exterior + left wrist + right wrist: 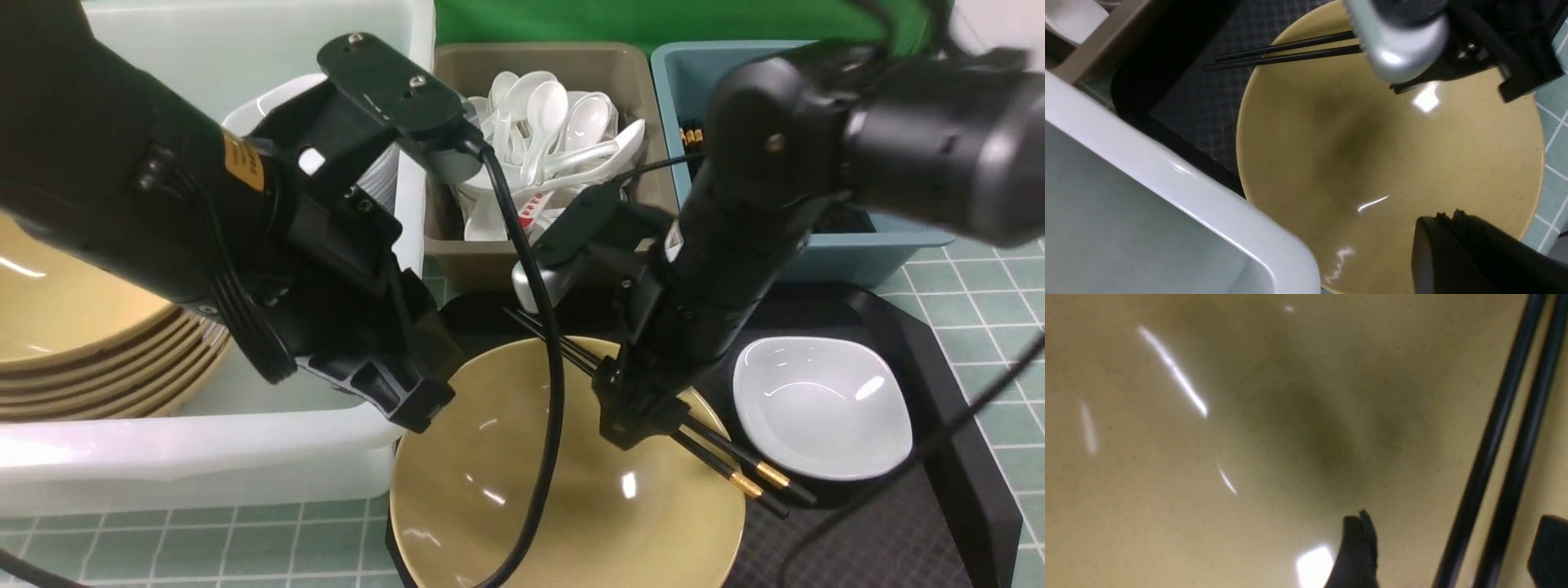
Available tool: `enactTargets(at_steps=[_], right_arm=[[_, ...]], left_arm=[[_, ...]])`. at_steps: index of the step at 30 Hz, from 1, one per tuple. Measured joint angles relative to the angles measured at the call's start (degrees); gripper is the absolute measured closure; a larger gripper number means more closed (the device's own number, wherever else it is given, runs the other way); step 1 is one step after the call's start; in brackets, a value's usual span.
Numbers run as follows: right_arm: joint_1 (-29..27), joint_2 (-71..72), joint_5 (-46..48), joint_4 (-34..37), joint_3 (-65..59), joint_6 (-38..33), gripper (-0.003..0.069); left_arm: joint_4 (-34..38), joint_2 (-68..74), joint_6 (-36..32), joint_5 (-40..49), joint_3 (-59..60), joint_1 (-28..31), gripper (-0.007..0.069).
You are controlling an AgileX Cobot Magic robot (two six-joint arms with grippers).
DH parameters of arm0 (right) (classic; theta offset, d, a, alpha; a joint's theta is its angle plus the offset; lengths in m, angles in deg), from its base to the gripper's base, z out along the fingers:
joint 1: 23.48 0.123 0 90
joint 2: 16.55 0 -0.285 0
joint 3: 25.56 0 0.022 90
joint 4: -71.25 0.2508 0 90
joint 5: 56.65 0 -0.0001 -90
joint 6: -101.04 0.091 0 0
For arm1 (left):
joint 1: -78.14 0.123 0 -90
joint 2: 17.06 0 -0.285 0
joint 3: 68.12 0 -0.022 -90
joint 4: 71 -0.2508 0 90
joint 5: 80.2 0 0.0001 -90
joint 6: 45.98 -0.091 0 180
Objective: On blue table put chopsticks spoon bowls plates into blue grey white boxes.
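Observation:
A large tan bowl sits on the black tray, and a pair of black chopsticks lies across its far right rim. My right gripper hangs low over them, open. In the right wrist view both chopsticks run between its spread fingers without touching either one. My left gripper is shut and empty, hovering over the bowl's left side beside the white box; its fingertips are pressed together. A small white plate rests on the tray right of the bowl.
The white box at the left holds a stack of tan bowls. Behind stand the grey box full of white spoons and the blue box. The black tray lies on the blue table.

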Motion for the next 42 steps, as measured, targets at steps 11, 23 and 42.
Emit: enactTargets(at_steps=[11,23,42], right_arm=[[0.00,-1.19,0.26,-0.45,1.06,1.98,0.0515],[-5.81,8.84,-3.32,-6.85,3.18,6.64,0.0503],[-26.75,-12.17,-42.37,-8.69,16.63,29.81,0.0501]], left_arm=[[0.06,0.00,0.00,-0.06,-0.06,0.00,0.0638],[1.70,6.17,0.00,-16.11,-8.06,0.00,0.0638],[2.16,29.91,-4.72,-41.70,-22.36,0.00,0.0638]])
